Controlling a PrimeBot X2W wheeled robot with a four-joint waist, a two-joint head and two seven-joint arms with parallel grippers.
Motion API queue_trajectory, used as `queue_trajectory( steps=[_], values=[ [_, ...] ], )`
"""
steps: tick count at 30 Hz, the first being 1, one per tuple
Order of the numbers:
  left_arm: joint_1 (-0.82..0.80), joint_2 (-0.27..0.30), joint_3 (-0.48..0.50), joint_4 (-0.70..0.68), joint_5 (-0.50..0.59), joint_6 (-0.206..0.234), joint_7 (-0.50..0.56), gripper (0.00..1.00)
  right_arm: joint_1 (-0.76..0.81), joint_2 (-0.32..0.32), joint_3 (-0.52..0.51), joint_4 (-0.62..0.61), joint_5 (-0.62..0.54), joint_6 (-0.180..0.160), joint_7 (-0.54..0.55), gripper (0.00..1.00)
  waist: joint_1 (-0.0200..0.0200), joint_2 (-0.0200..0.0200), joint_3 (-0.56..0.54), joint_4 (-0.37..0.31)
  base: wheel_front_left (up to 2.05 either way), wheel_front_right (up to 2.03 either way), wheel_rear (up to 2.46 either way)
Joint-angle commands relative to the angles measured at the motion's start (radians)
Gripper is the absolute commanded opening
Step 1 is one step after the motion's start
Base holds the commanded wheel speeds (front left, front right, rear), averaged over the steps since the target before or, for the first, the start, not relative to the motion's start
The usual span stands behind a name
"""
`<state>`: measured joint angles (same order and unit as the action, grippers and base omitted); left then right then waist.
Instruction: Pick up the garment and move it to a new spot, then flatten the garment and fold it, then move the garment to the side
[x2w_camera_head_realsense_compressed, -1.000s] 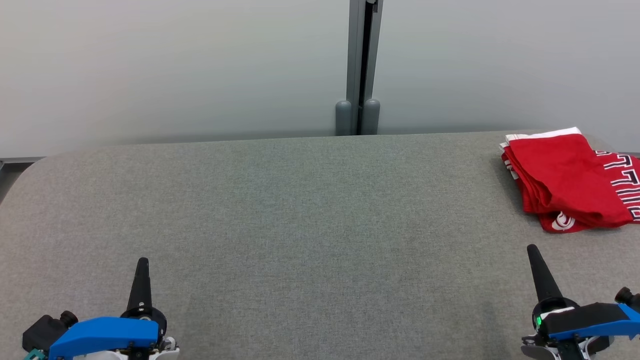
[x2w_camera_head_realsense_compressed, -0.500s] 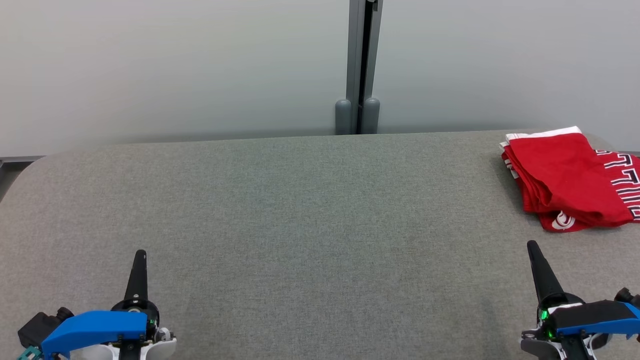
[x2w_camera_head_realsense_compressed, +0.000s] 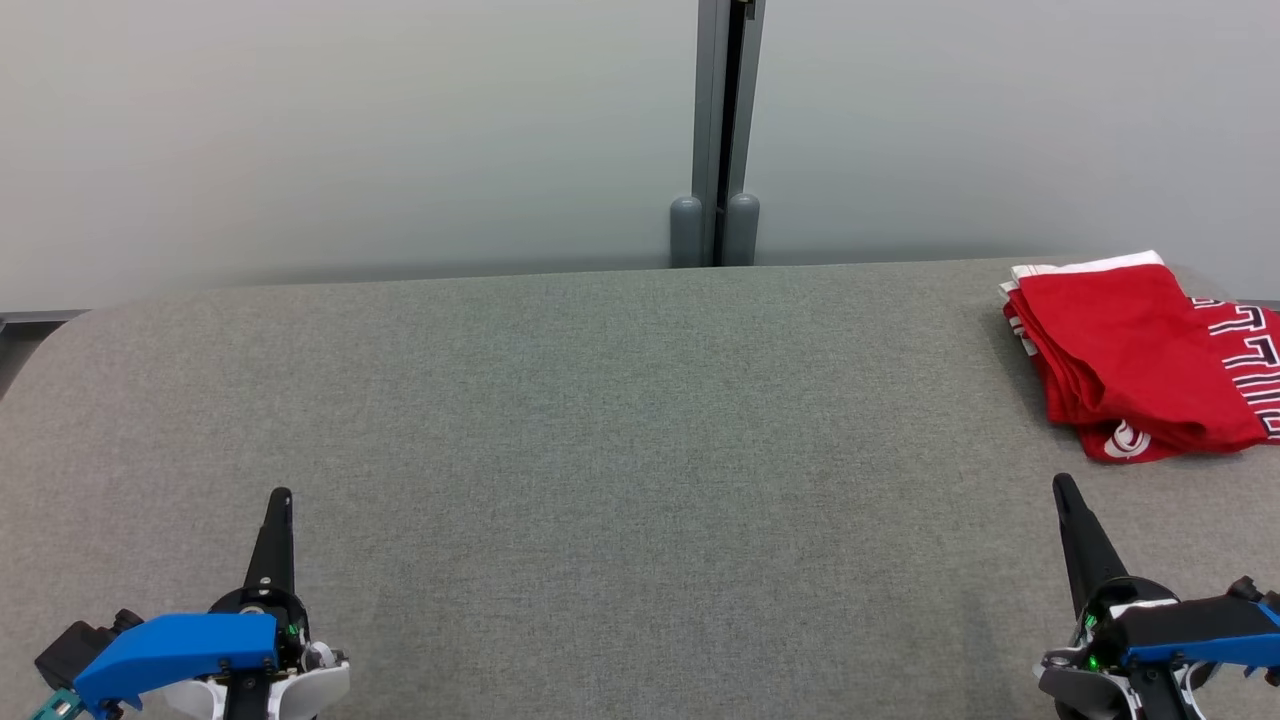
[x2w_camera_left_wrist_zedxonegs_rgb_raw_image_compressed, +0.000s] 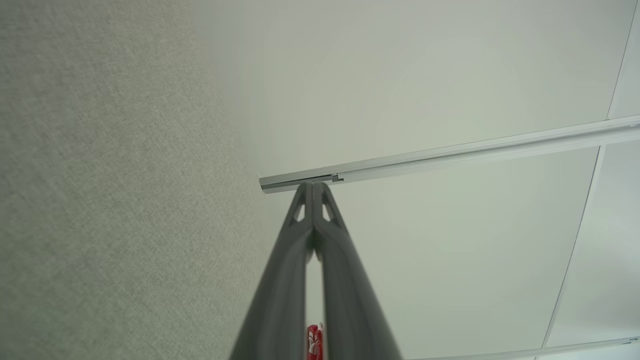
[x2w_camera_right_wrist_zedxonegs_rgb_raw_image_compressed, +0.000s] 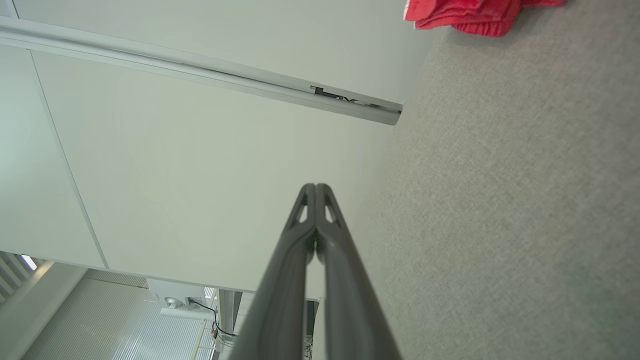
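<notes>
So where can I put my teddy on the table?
Nearly anywhere: the grey table is bare from its left edge to the folded red garment, and between the left pincer and right pincer. Only the far right corner is taken.

Worktop (x2w_camera_head_realsense_compressed: 620, 420) covered in grey woven cloth, matt and slightly rough, garment (x2w_camera_head_realsense_compressed: 1130, 350) of soft red cloth with smooth white print, fingers (x2w_camera_right_wrist_zedxonegs_rgb_raw_image_compressed: 282, 300) of dark matt plastic, wrist covers (x2w_camera_head_realsense_compressed: 170, 645) of glossy blue plastic, wall panels (x2w_camera_head_realsense_compressed: 350, 140) smooth, pale and matt, post (x2w_camera_head_realsense_compressed: 712, 120) of satin grey metal
</notes>
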<state>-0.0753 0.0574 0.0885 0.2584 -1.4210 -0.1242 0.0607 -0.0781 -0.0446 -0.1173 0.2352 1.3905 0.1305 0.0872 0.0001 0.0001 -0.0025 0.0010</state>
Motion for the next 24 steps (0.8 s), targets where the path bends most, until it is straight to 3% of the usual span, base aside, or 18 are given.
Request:
queue_trajectory(
  steps=[1,24],
  values=[
    [-0.019,0.000,0.008,-0.008,-0.022,-0.009,0.009,0.00,-0.021,-0.008,0.001,-0.002,0.026,0.000,0.006,0.00,-0.0001,-0.0001,0.000,0.000,0.00,0.00,0.00],
    [-0.038,-0.008,0.026,-0.015,-0.181,-0.010,0.053,0.00,-0.036,-0.009,0.003,0.010,0.210,0.000,0.027,0.00,-0.0001,-0.0001,0.005,-0.001,0.00,0.00,0.00]
  ],
)
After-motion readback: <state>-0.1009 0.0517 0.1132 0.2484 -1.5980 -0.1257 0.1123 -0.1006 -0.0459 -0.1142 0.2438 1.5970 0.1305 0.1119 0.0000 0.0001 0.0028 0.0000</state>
